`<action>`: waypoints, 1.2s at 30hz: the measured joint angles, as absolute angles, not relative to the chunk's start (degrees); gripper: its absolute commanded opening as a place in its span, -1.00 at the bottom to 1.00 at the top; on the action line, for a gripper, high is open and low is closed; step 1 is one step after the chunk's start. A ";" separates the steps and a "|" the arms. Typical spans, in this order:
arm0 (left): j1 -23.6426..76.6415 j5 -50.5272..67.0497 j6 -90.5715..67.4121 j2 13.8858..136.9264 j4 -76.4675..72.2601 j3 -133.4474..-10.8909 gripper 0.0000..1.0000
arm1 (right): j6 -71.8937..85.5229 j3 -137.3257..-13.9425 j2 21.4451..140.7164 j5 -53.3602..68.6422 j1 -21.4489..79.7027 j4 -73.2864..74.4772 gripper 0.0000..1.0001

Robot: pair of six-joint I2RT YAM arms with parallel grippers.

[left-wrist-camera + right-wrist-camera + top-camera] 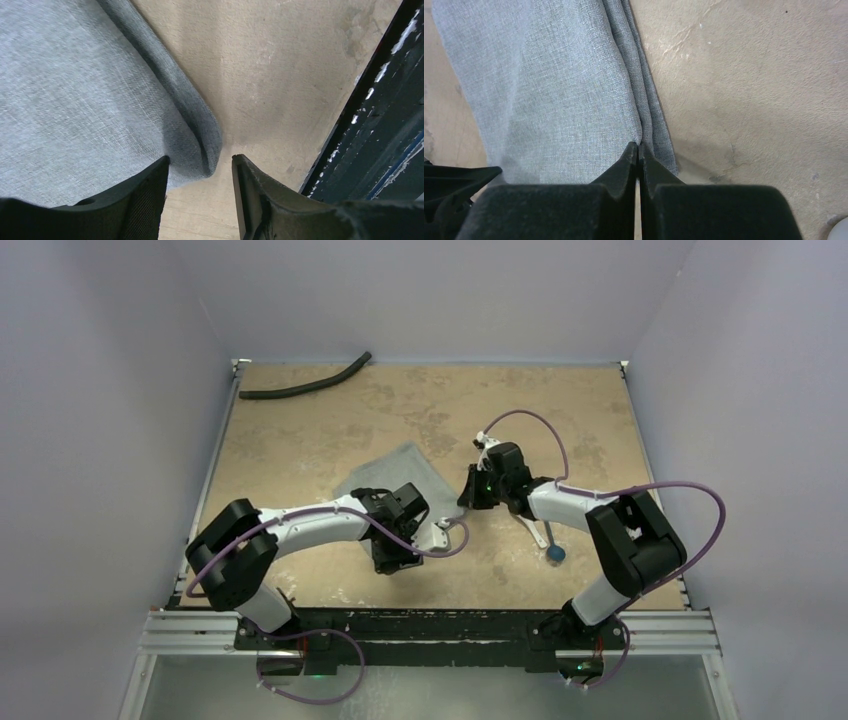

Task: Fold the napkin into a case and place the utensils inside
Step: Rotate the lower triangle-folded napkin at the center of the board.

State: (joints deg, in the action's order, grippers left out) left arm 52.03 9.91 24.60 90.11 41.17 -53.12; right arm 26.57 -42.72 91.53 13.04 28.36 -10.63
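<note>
The grey napkin (405,465) lies folded mid-table, partly under both arms. My right gripper (468,495) is at its right edge. In the right wrist view the napkin (549,90) puckers where that gripper (639,146) is shut on its layered fold. My left gripper (392,562) is at the napkin's near end. In the left wrist view it (200,160) stands open, with the rolled corner of the napkin (75,100) between the fingertips, clear of the right finger. The stick utensil's round blue end (555,553) lies right of the napkin. A small white shape (438,531) may be the spoon.
A long black curved hose (305,385) lies at the back left. The dark metal rail (380,125) of the table's near edge runs close to my left gripper. Purple cables loop off both wrists. White walls enclose three sides.
</note>
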 measured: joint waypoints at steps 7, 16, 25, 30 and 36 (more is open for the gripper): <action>52.99 5.63 25.08 90.04 39.18 -50.26 -0.43 | 26.57 -43.38 91.53 13.06 27.86 -10.33 -1.00; 53.95 0.03 27.64 88.92 36.53 -48.95 -0.89 | 26.39 -43.38 91.48 12.93 27.59 -9.21 -1.00; 54.61 -0.91 30.72 88.90 37.58 -50.43 -0.94 | 25.34 -43.38 91.44 11.11 27.57 -8.25 -0.76; 56.29 -0.23 32.47 88.99 37.95 -51.83 -0.93 | 24.86 -43.48 91.31 9.85 27.31 -6.66 -0.30; 57.39 -0.25 34.20 91.05 37.69 -51.86 -0.75 | 24.88 -46.68 85.86 8.51 26.89 -0.32 -0.14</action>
